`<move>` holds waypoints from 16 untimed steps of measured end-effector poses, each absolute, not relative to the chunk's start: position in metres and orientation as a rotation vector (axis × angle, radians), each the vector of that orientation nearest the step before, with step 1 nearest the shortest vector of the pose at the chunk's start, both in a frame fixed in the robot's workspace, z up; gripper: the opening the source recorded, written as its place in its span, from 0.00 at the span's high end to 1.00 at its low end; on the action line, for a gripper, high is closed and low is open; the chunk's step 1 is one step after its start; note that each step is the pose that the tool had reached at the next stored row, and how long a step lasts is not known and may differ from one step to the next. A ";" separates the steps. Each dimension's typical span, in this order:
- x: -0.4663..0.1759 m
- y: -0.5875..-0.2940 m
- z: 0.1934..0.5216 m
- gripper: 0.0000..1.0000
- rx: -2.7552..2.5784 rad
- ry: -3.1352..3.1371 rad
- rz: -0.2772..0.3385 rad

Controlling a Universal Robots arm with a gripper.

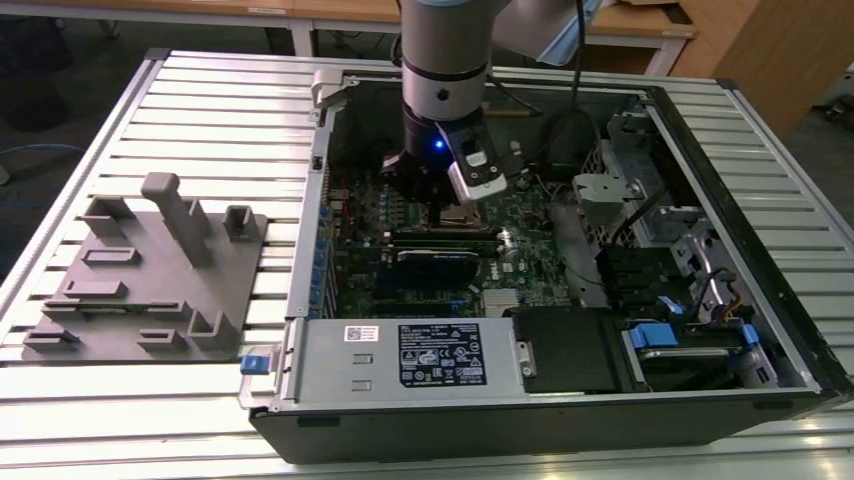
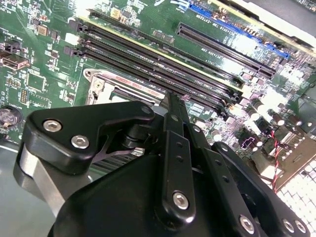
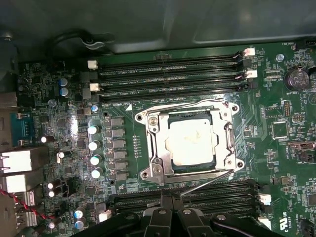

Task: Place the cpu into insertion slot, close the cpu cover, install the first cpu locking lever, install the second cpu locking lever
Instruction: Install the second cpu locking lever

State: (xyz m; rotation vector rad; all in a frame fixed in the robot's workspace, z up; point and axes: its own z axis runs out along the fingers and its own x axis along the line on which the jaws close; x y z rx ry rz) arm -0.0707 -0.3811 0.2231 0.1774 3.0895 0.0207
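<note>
One arm reaches down from above into an open computer case [image 1: 694, 250] lying on its side on a ribbed metal table [image 1: 227, 110]. Gripper [image 1: 430, 205] hangs low over the green motherboard [image 1: 400, 265], near the socket area.

First wrist view: cpu [image 3: 191, 143], dull silver top, sits inside the insertion slot [image 3: 190, 143]. Cpu cover [image 3: 224, 140] lies down flat around the chip, its square cut-out framing it. One thin locking lever [image 3: 205, 181] runs diagonally from the socket's corner toward the gripper tips [image 3: 170, 203], which sit just beside the lever's end; contact cannot be told. Long black memory slots [image 3: 168, 69] flank the socket on two sides.

Second wrist view: jaws drawn together, the fingers [image 2: 174, 148] pressed into a narrow blade pointing at the socket's silver rim [image 2: 106, 84]. Nothing visibly held between them.

Surface: table is silver slats, running across. Grey moulded fixture tray [image 1: 140, 275] with upright pegs rests on it at the exterior view's left, well apart from the case. Room: wooden desks [image 1: 641, 25] along the far side, dark floor beyond.
</note>
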 end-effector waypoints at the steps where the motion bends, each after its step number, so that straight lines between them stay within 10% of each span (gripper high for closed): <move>1: -0.071 -0.381 0.223 0.90 0.177 3.089 0.021; 16: -0.075 -0.381 0.218 0.90 0.177 3.090 0.021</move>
